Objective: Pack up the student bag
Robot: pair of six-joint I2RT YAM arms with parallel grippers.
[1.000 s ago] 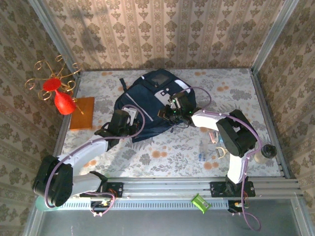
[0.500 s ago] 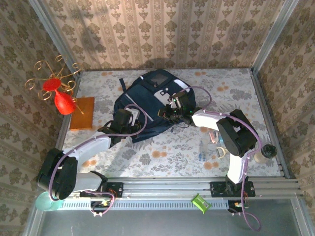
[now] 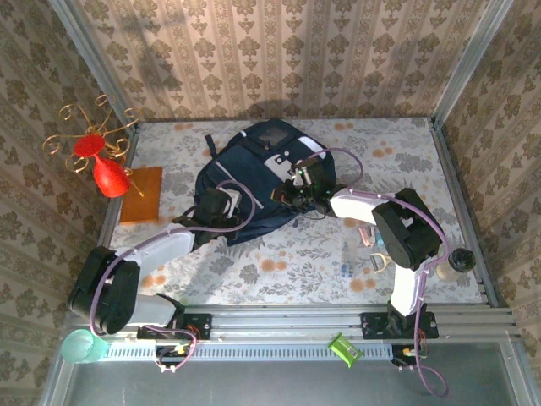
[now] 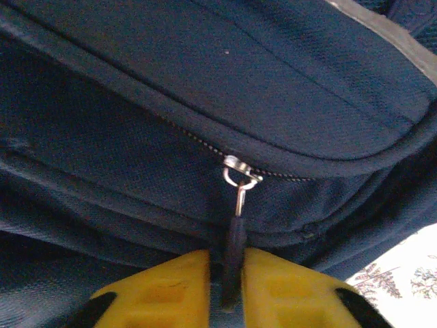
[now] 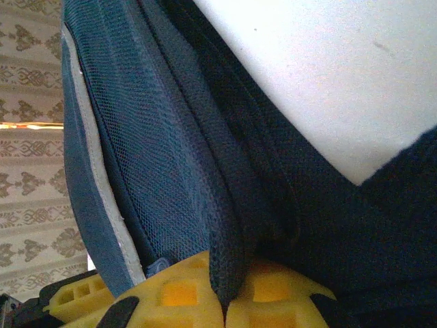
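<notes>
The student bag (image 3: 254, 169), a dark navy backpack with pale patches, lies at the middle back of the table. My left gripper (image 3: 223, 196) is at its near-left edge. In the left wrist view the yellow fingers (image 4: 171, 287) stand slightly open, and the dark zip pull (image 4: 235, 229) hangs in the narrow slot between them, below the metal slider (image 4: 239, 174). My right gripper (image 3: 292, 189) is at the bag's right side. In the right wrist view it (image 5: 229, 297) is shut on a fold of dark bag fabric (image 5: 225, 225).
A red vase (image 3: 106, 173) and a gold wire stand (image 3: 84, 127) are at the far left beside an orange-brown board (image 3: 141, 194). Small items (image 3: 368, 245) and a dark cup (image 3: 456, 260) lie at the right. Patterned walls close in three sides.
My left gripper has moved down slightly at the bag's edge and its jaws have parted a little around the zip pull. The right gripper keeps its hold in about the same place.
</notes>
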